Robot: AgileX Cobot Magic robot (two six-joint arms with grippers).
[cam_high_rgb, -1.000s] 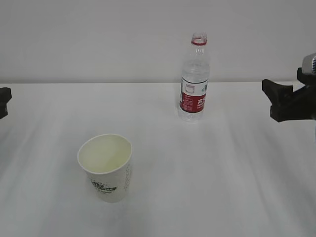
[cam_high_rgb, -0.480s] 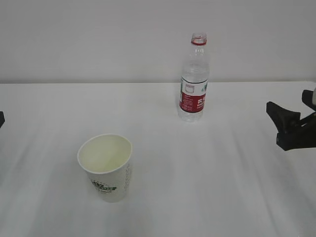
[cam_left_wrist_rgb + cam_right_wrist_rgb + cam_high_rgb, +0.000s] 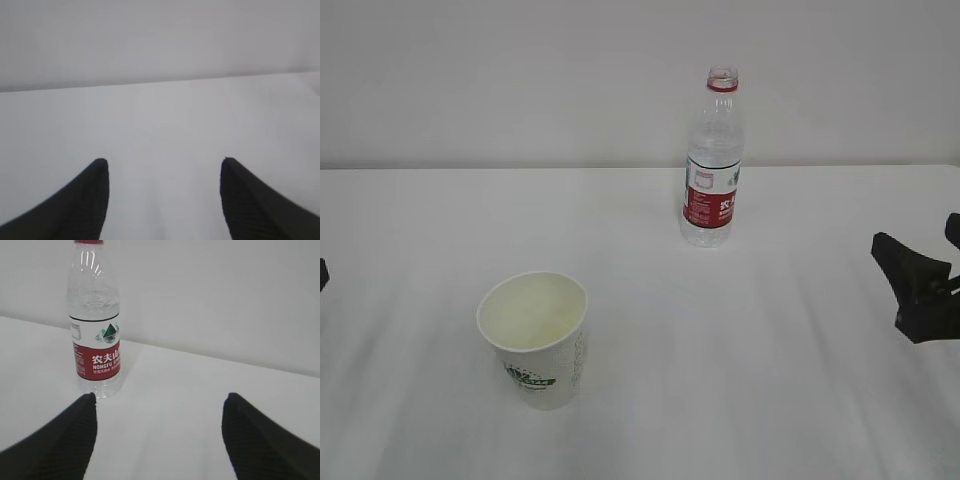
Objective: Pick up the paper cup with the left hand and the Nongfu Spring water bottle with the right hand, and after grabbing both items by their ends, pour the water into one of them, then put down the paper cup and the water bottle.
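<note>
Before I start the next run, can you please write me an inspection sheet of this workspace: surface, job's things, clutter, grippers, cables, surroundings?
Surface: white table, bare apart from two items; no spill seen.
Job's things: paper cup upright at front left, free-standing; contents cannot be told. Nongfu Spring water bottle upright at the back, right of centre, uncapped, apart from the cup; water level not readable.
Clutter: nothing seen.
Grippers: left gripper open, holding nothing, only table between its fingers; barely visible at the exterior view's left edge. Right gripper open, empty, at the table's right edge, bottle ahead, off to its left.
Cables: nothing seen.
Surroundings: plain pale wall behind the table.
</note>
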